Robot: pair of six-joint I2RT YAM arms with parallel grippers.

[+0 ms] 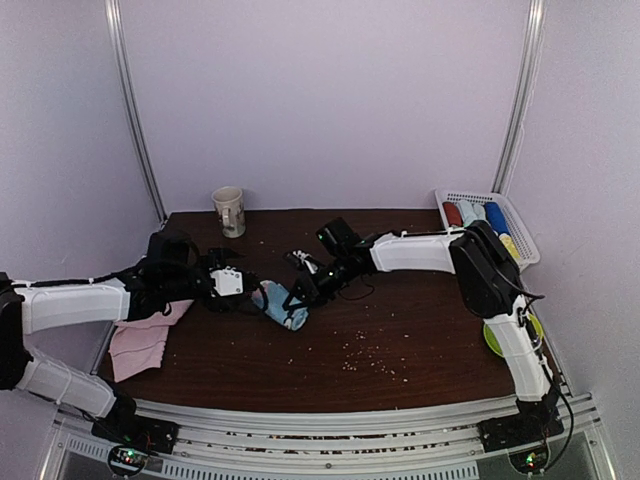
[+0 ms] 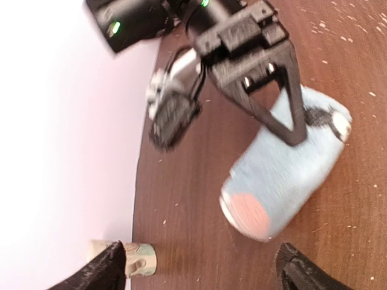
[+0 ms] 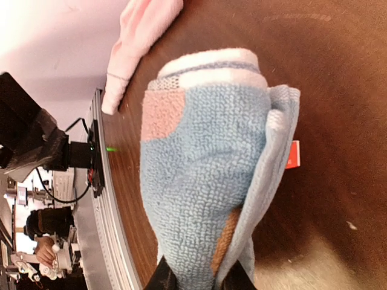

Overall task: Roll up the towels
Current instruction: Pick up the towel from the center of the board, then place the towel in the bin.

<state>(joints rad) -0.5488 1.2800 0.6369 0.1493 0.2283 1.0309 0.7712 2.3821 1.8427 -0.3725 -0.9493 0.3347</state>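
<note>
Right claw [image 3: 199, 279] clenched on the rolled blue dotted towel [image 1: 283, 306] at table centre; left claw [image 2: 199, 275] released at its 9 o'clock. Rolling looks done; next, likely a steady carry to the basket [image 1: 522, 232] at 2 o'clock.

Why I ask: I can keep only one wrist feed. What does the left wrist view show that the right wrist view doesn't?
Left wrist only: the right fingers seen from outside, closed on the blue towel at one end; the mug; the left fingers spread wide, holding nothing. Right wrist only: the pink towel beyond the roll, and the blue weave up close. Both: the blue towel, rolled, held just above the brown table.
</note>
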